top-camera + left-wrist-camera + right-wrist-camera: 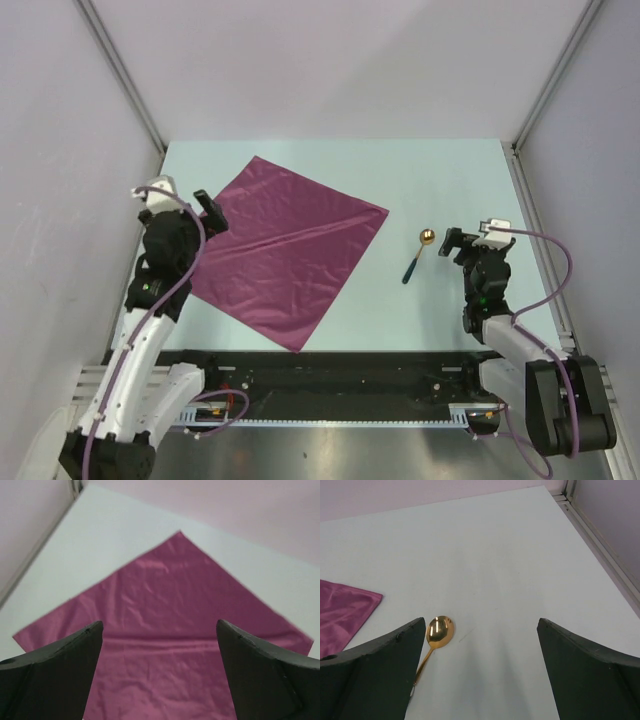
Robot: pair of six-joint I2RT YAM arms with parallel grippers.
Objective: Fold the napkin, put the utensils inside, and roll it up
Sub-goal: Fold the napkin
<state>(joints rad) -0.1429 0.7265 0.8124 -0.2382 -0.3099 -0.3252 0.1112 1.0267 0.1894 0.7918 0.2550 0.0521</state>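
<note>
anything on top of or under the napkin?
Nothing on the napkin: it lies flat, unfolded, on the table. The spoon lies apart, to its right. Under the cloth is covered; no bulge shows.

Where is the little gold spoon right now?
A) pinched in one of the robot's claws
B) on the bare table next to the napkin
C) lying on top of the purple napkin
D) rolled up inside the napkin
B: the spoon lies flat on the table, to the right of the spread-out napkin and not touching it.
</note>
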